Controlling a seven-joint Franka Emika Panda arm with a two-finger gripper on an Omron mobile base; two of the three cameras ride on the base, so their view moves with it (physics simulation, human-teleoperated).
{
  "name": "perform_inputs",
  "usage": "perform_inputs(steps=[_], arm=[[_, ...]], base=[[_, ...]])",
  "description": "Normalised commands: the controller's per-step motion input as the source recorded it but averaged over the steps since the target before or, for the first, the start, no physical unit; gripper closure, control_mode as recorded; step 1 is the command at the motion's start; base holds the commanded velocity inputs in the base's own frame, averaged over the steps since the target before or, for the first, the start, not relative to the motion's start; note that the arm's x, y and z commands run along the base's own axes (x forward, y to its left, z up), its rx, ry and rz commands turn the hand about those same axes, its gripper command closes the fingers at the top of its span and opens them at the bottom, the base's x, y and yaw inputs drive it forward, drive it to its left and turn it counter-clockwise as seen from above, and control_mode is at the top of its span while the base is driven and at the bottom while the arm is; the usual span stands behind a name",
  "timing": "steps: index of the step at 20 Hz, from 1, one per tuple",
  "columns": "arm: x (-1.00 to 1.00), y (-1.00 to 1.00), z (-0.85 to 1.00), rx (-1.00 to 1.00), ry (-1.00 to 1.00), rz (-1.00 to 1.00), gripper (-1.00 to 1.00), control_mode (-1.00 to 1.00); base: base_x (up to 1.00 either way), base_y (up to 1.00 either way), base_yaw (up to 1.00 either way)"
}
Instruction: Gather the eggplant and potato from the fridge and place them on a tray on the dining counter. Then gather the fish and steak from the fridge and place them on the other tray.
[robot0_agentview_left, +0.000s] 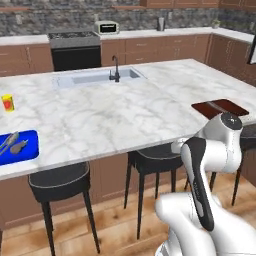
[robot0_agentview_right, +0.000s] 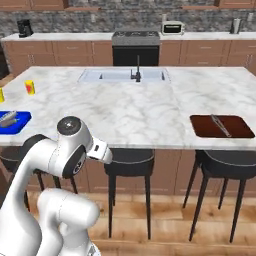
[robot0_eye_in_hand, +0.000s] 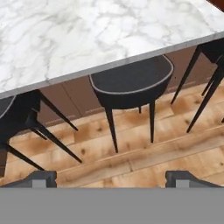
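The dining counter (robot0_agentview_left: 125, 117) (robot0_agentview_right: 130, 112) stretches ahead with its white marble top. At its right end lies the other tray (robot0_agentview_left: 227, 106) (robot0_agentview_right: 235, 129), dark red-brown, with the slender grey fish (robot0_agentview_left: 216, 106) (robot0_agentview_right: 220, 125) on it. A blue tray (robot0_agentview_left: 27, 152) (robot0_agentview_right: 20, 122) at the left end holds a long dull item and a brownish lump, likely the eggplant (robot0_agentview_left: 9, 140) and potato (robot0_agentview_left: 19, 146). My gripper (robot0_eye_in_hand: 112, 177) is open and holds nothing. It hangs off the counter's near edge, over a stool and the wood floor. Steak and fridge are out of view.
Dark stools (robot0_agentview_left: 60, 182) (robot0_agentview_right: 127, 162) (robot0_eye_in_hand: 131, 81) stand along the counter's near side. A sink with a black tap (robot0_agentview_left: 115, 70) (robot0_agentview_right: 138, 70) is set into the far half. A small yellow-and-red container (robot0_agentview_left: 7, 102) (robot0_agentview_right: 30, 87) stands at the left. Stove and toaster line the back wall.
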Motion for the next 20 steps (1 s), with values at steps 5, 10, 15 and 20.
perform_inputs(steps=[5,10,15,20], arm=[[0.0,0.0,0.0,0.0,0.0,0.0,-1.0,1.0],[0.0,0.0,0.0,0.0,0.0,0.0,-1.0,1.0],[0.0,0.0,0.0,0.0,0.0,0.0,-1.0,1.0],[0.0,0.0,0.0,0.0,0.0,0.0,-1.0,1.0]], base=[[-0.13,-1.0,-0.03],[-0.15,-1.0,-0.02],[-0.01,-1.0,0.0],[0.0,-1.0,-0.01]])
